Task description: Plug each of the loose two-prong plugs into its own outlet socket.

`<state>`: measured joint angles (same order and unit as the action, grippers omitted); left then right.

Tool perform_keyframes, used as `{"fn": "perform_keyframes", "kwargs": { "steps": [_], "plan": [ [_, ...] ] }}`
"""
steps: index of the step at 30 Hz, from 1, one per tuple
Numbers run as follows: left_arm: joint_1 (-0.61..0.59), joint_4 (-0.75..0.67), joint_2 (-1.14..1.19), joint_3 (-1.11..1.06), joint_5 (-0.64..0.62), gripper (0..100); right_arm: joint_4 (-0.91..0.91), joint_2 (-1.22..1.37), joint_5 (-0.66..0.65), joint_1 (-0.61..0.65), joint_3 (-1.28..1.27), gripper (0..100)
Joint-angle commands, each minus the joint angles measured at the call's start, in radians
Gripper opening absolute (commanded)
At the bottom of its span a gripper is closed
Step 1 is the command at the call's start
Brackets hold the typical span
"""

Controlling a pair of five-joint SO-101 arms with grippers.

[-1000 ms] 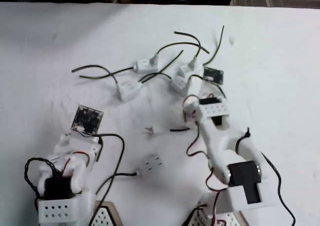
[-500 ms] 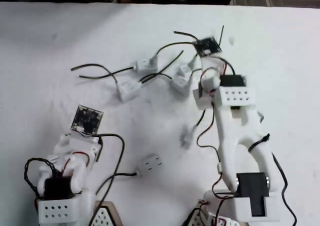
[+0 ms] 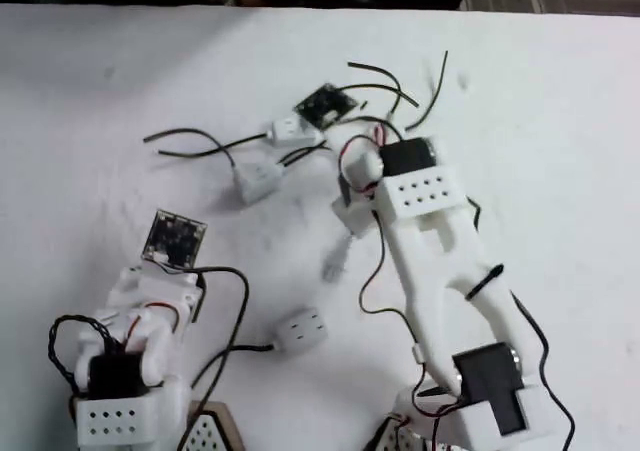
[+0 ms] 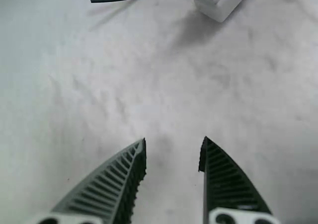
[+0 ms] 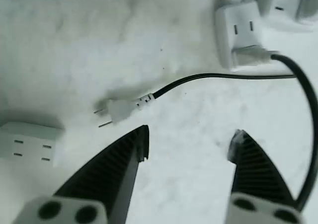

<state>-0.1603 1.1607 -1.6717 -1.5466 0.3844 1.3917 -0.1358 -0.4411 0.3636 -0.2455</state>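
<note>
Loose two-prong plug (image 5: 121, 110) lies flat on the white table (image 3: 100, 91), just ahead of the right gripper (image 5: 191, 144), whose jaws gape on nothing. A bare outlet socket (image 5: 30, 140) sits near its prongs. Its black cord (image 5: 223, 76) runs past a second socket (image 5: 238, 33) that already holds a plug. The left gripper (image 4: 173, 154), spread apart, hangs over bare table at the lower left of the high view.

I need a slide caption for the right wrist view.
Open right claw near a loose two-prong plug on the white table.

Bare white tabletop (image 4: 164, 85) ahead of left gripper (image 4: 173, 142), up to a white plastic outlet block (image 4: 218, 0). Before right gripper (image 5: 192, 130), barred by white two-prong plug (image 5: 121, 110) and its black cord (image 5: 223, 76).
</note>
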Motion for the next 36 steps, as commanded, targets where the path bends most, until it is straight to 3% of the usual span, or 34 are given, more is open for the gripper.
{"fn": "perform_keyframes", "kwargs": {
  "steps": [1, 7, 13, 24, 30, 36],
  "plan": [
    [-0.007, 0.002, -0.008, 0.006, 0.009, 18, 0.079, -0.053, 0.083, 0.033, 0.028, 26.5],
    [-0.007, 0.002, -0.008, 0.006, 0.009, 18, 0.151, -0.045, 0.311, 0.038, -0.014, 26.5],
    [-0.007, 0.002, -0.008, 0.006, 0.009, 18, -0.088, -0.045, 0.509, 0.042, -0.218, 26.5],
    [-0.007, 0.002, -0.008, 0.006, 0.009, 18, -0.354, -0.044, 0.574, 0.107, -0.411, 26.3],
    [-0.007, 0.002, -0.008, 0.006, 0.009, 18, -0.479, 0.068, 0.578, 0.104, -0.414, 14.1],
    [-0.007, 0.002, -0.008, 0.006, 0.009, 18, -0.501, 0.197, 0.578, 0.111, -0.354, 13.7]
  ]
}}
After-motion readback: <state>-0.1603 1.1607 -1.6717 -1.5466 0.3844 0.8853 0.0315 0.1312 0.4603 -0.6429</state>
